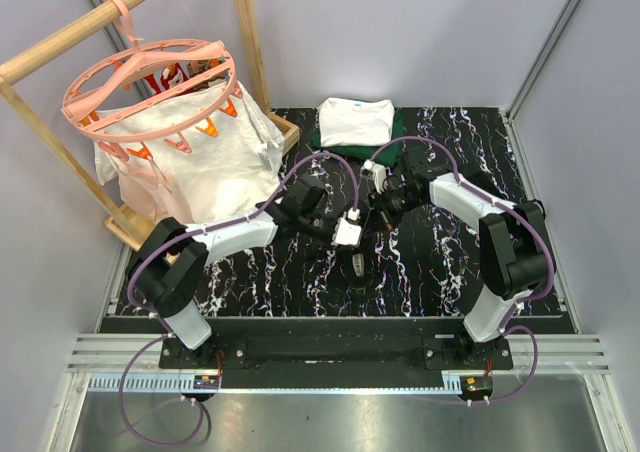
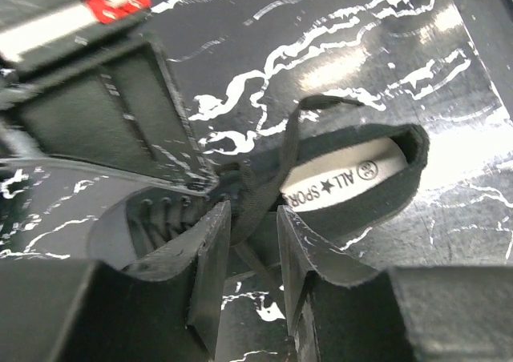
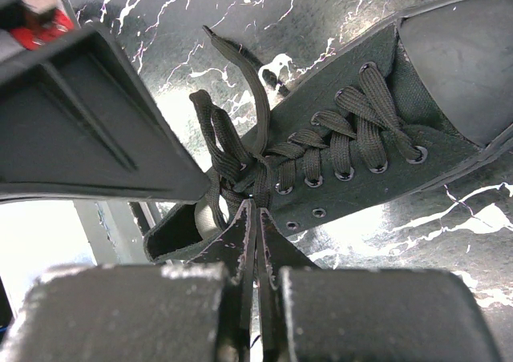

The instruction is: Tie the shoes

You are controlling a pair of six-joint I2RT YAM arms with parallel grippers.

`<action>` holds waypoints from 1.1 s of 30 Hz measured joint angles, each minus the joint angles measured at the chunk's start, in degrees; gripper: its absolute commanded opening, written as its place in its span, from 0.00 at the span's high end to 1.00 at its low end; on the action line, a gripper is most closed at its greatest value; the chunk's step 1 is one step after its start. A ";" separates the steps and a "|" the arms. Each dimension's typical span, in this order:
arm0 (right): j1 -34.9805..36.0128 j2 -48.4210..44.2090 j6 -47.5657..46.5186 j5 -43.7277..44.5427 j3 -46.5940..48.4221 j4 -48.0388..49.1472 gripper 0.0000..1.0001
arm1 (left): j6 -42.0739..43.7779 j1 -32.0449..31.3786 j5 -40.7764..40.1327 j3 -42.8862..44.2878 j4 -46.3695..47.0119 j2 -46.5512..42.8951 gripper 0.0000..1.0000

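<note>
From above, my left arm [image 1: 235, 237] and right arm [image 1: 462, 200] meet over the middle of the black marbled table [image 1: 440, 272]. The shoe [image 1: 358, 264] lies there, dark on dark and hard to make out.

In the left wrist view, my left claw [image 2: 252, 222] is narrowly parted. A strand of the laces [image 2: 264, 178] runs through the gap, seemingly unpinched. The shoe's mouth opens just beyond, to the right.

In the right wrist view, my right claw [image 3: 256, 222] is pressed together beside the top eyelets [image 3: 345, 174], apparently nipping a strand. The toe lies far right.

I judge the shoe light and its canvas soft, so it would likely slide if tugged. The flat laces look limp and thin, best taken close to the eyelets, not at the loose ends.
</note>
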 measured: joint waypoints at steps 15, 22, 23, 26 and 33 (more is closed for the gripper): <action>0.00 0.02 0.07 -0.02 0.00 0.00 1.00 | 3.78 -0.04 0.02 2.93 -3.58 3.56 0.75; -0.02 0.15 0.20 -0.04 0.00 0.00 1.00 | 4.52 -0.04 0.00 3.26 -3.52 4.00 0.95; -0.02 0.17 0.24 -0.04 0.00 0.00 1.00 | 4.35 -0.04 0.00 3.26 -3.39 4.00 1.00; -0.11 0.20 0.37 -0.04 0.00 0.00 1.00 | 3.08 -0.04 0.02 3.21 -2.51 4.00 1.00; -0.20 0.61 0.50 -0.09 0.02 0.00 1.00 | -1.60 -0.02 0.63 3.08 0.55 3.91 1.00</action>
